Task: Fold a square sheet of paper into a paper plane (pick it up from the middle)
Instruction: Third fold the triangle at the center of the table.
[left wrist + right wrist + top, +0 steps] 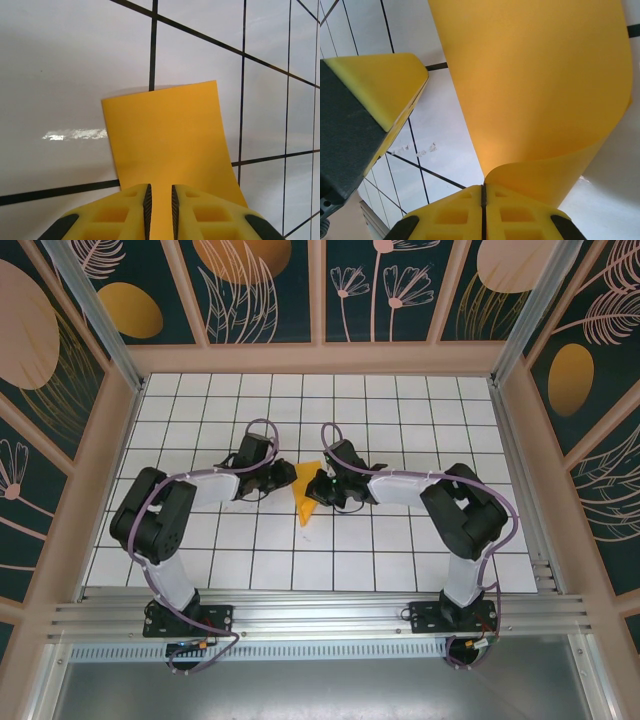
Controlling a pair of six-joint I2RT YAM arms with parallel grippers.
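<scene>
The orange paper sheet (306, 504) is in the middle of the white table (400, 562), between the two grippers. The right gripper (483, 189) has its fingers squeezed together on one edge of the paper, which curls up and away from them. The left gripper (161, 188) has its fingers a tiny bit apart, and the paper shows in the thin gap.
</scene>
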